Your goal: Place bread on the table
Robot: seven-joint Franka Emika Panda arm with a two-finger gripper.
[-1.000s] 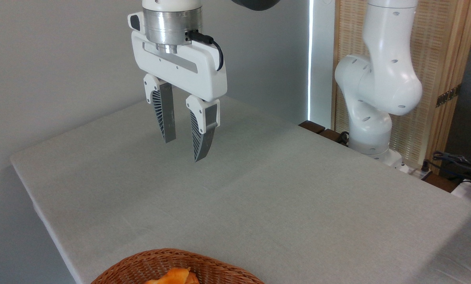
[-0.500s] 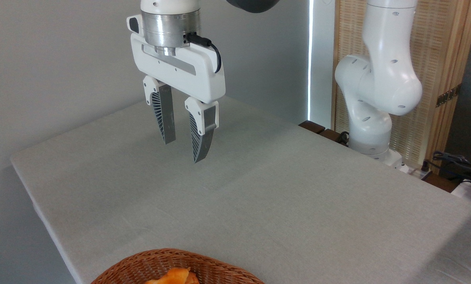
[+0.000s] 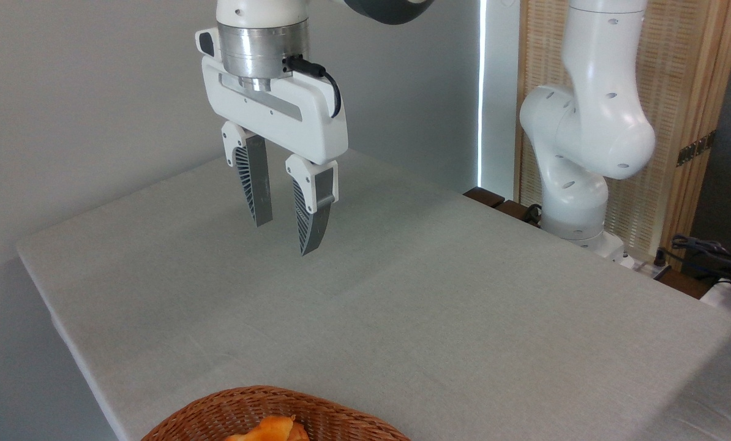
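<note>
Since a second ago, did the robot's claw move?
Yes. The gripper drifted slightly down in the picture against the table's still far edge, staying open and empty.

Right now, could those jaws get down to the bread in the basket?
Probably yes. The gripper hangs open and empty above the table, and nothing stands between it and the bread lying uncovered in the basket.
</note>
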